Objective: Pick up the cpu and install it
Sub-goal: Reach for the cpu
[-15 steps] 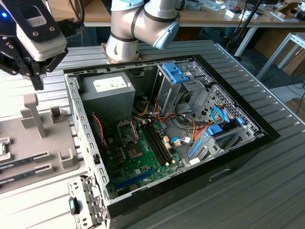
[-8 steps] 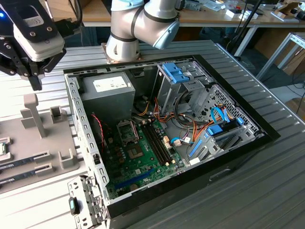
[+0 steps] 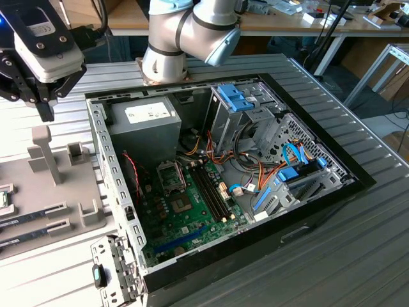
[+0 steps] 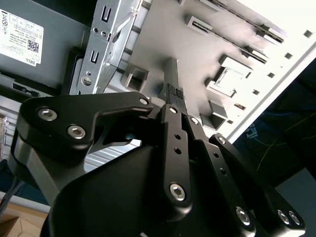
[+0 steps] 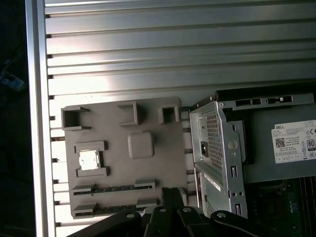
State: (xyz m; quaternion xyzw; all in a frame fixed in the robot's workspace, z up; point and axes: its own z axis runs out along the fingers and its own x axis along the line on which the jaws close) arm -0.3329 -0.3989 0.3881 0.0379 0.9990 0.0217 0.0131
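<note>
Hovering just beside the open computer case (image 5: 217, 148), your gripper (image 5: 170, 192) is carrying nothing, and its black fingers (image 4: 175, 148) are pressing together. The cpu (image 5: 89, 159) is lying flat in a square pocket of the grey tray (image 5: 148, 118), well apart from the gripper.

You are risking two things here, by my judgement. Lowering with the fingers together would be landing them on the chip's lid instead of straddling it, and the pocket's raised walls are leaving little room at its edges. The case's perforated sheet-metal corner is standing just beside the tray and could be catching the arm.

The chip's top is showing smooth, bright metal, likely slippery. The tray is looking like matte moulded plastic with blocky lugs. The counter (image 5: 148, 49) is showing ribbed metal slats.
</note>
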